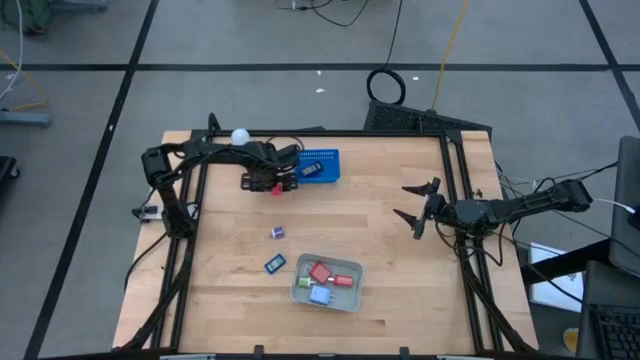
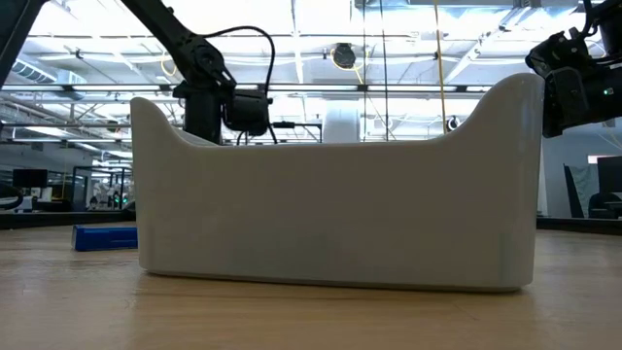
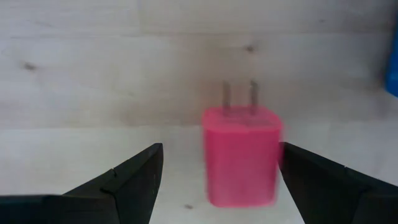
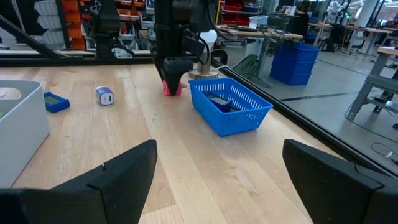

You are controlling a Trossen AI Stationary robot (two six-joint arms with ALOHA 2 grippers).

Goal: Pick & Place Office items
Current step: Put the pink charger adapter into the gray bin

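Note:
A pink plug charger [image 3: 239, 155], one of the office items, lies flat on the wood with its two prongs [image 3: 239, 99] level, close to the blue basket [image 1: 318, 165]. My left gripper [image 3: 221, 168] points down over it, open, one finger on each side of its body; in the high view the gripper [image 1: 278, 186] hides only part of the charger. A purple piece [image 1: 277, 233] and a blue piece [image 1: 274, 264] lie loose on the table. The white tray [image 1: 296, 292] holds red, green and blue pieces. My right gripper [image 1: 400, 200] waits open at the table's right. My left gripper comes from above with its fingers across the charger's body. One finger [image 3: 311, 180] stands right at the charger's long side [image 3: 273, 162]; I cannot tell whether they touch. The other finger [image 3: 137, 177] is well apart from it.
The blue basket [image 4: 230, 106] holds a dark item and stands just beside the charger [image 4: 172, 89]. A white ball on a stand [image 1: 240, 136] is at the far edge behind my left arm. Bare wood lies between the tray and my right gripper.

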